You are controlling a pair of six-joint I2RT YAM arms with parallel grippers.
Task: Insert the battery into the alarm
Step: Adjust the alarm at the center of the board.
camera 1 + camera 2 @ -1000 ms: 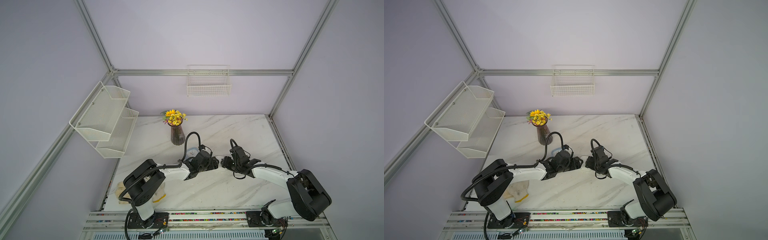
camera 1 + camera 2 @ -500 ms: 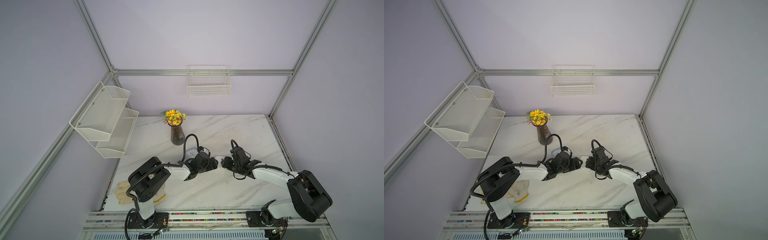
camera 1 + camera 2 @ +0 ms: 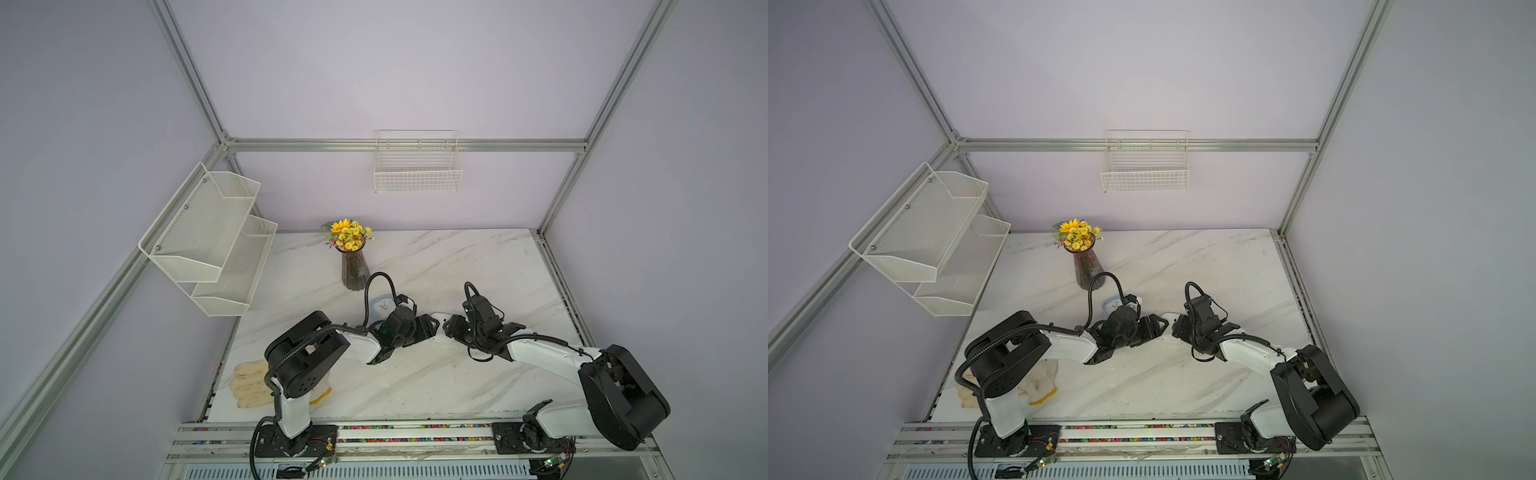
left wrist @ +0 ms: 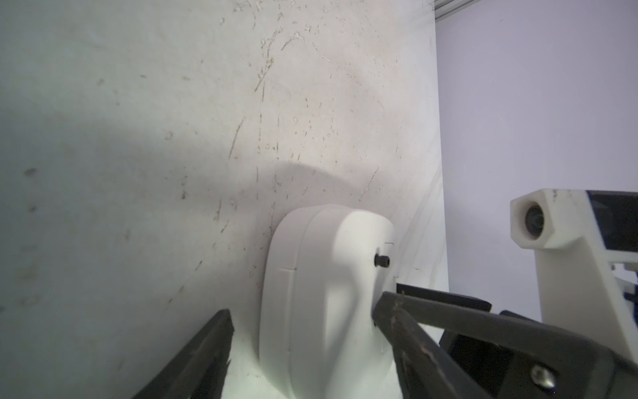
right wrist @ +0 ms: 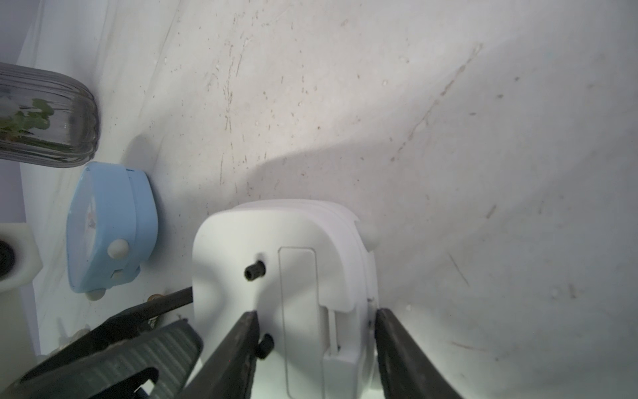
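The alarm [image 3: 440, 336] is white and sits mid-table between my two grippers in both top views [image 3: 1169, 330]. My left gripper [image 4: 303, 311] straddles it. One of the left fingers [image 4: 397, 311] touches its back. The other stands off with a small gap, so this gripper is open. My right gripper [image 5: 317, 312] is shut on the alarm [image 5: 276, 241] from the opposite side. One finger lies on the back by a black knob [image 5: 254, 271], the other on the front edge. The back's cover panel [image 5: 298, 293] faces the right wrist camera. The battery is hidden.
A blue alarm clock [image 5: 110, 228] stands behind my left wrist [image 3: 382, 305], next to a ribbed vase [image 3: 354, 270] of yellow flowers. A pale glove [image 3: 249, 384] lies at the front left edge. Wire baskets [image 3: 417, 170] and mesh shelves [image 3: 208, 237] hang on the walls.
My left arm's elbow has swung to the right. Both grippers stay at the white alarm, which has hardly moved.
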